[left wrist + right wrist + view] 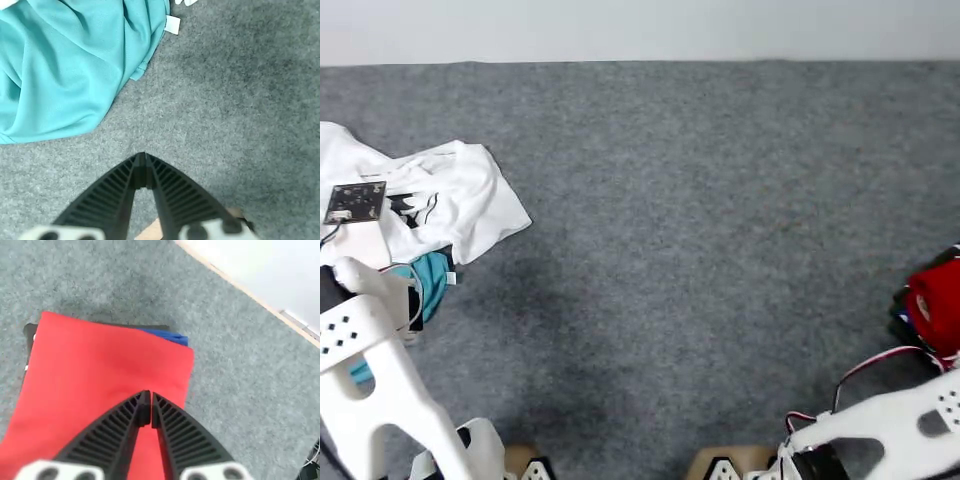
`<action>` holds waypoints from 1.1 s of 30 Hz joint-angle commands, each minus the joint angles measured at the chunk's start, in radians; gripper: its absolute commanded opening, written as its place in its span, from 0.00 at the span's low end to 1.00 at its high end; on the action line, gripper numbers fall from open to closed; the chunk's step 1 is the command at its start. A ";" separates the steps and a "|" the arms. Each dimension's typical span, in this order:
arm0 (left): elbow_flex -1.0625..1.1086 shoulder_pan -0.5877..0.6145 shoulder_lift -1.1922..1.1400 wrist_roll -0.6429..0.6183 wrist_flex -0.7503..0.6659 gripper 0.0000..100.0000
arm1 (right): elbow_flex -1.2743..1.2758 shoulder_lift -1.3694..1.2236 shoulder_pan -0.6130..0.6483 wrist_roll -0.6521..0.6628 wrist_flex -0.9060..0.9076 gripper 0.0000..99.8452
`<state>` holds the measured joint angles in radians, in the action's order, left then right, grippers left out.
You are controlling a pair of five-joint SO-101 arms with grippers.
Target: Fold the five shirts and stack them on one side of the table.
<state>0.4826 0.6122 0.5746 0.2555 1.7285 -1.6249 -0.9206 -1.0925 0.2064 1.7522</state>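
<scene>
High view: open grey desk [720, 250] surface extends between the two piles. A crumpled white shirt [460, 190] and a teal shirt [435, 280] lie at the left edge, and a folded red shirt [932, 300] lies at the right edge.

Left wrist view: the left gripper [145, 162] is seen closed and empty above the desk, near the teal shirt.

Right wrist view: the right gripper [146, 400] is seen closed and empty over the red shirt. The red shirt is stacked on a blue shirt [176, 338] near the desk edge.

- grey table mat [700, 250]: open passage across the whole middle
- white shirt [450, 195] and teal shirt [432, 280] heaped, block left edge
- red shirt [932, 305] stack blocks right edge
</scene>
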 commanded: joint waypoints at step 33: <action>0.004 -0.064 0.262 -0.006 0.018 0.00 | 0.396 0.754 -0.058 0.120 0.044 0.01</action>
<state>0.4687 0.5692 0.8063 0.2555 1.7285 -1.3978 -0.3606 -1.1523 0.3092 1.7538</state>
